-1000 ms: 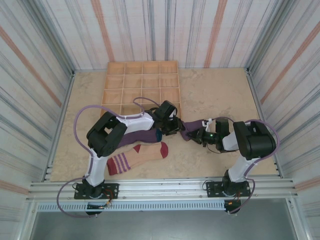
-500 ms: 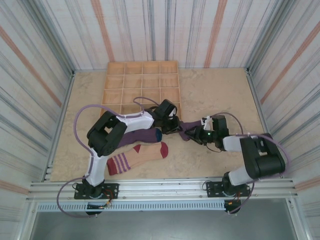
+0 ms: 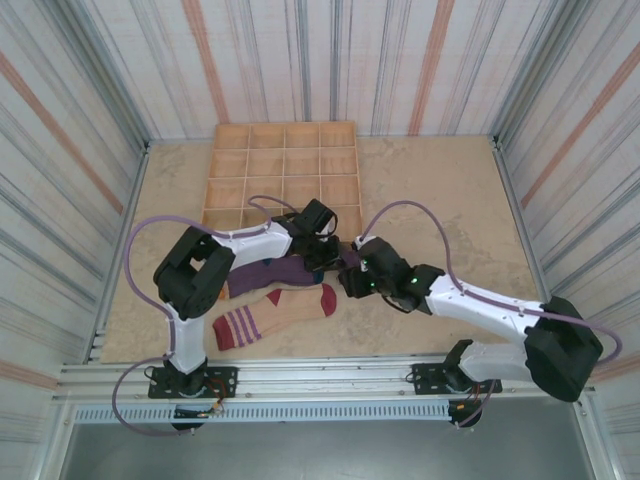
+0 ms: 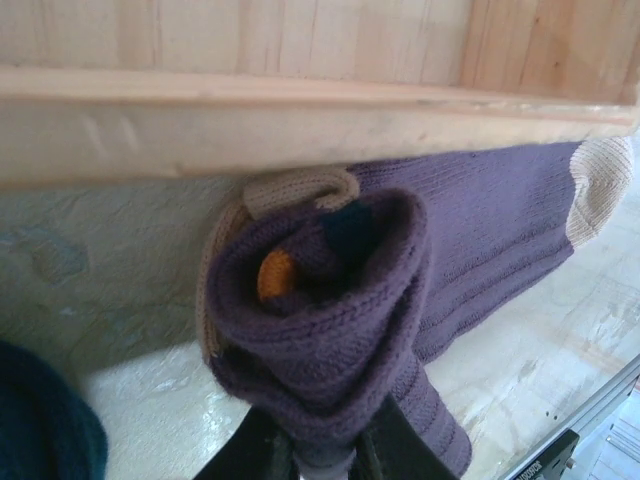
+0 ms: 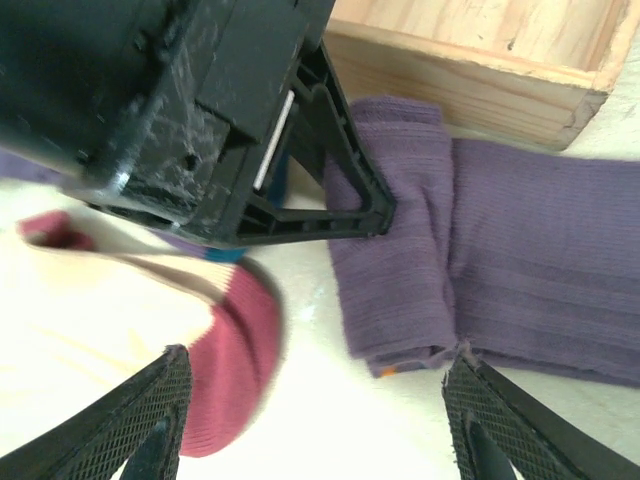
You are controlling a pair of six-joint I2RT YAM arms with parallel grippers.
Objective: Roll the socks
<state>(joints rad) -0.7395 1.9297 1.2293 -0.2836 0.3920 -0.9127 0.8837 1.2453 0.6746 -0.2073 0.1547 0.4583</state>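
My left gripper [image 4: 320, 455] is shut on a rolled-up end of a purple sock [image 4: 330, 320]; an orange patch and a dark teal bit show inside the roll. That sock's flat part [image 5: 520, 280] stretches away along the table beside the wooden tray. My right gripper [image 5: 320, 430] hangs open well above the table, its fingers [image 5: 150, 425] wide apart, facing the roll and the left gripper's black body [image 5: 200, 110]. From above, both grippers meet near the tray's front edge: left [image 3: 322, 250], right [image 3: 352, 280]. A second purple sock [image 3: 272, 273] and a tan sock with red toe [image 3: 278, 311] lie nearby.
The wooden compartment tray [image 3: 285, 175] stands right behind the grippers, its front wall [image 4: 300, 130] close over the roll. The tan sock's red toe [image 5: 235, 365] lies under my right gripper's left finger. A teal toe [image 4: 40, 425] shows at the lower left.
My right gripper let go of the purple sock, opened wide and swung left toward the left gripper. My left gripper closed on the rolled end and shifted slightly left.
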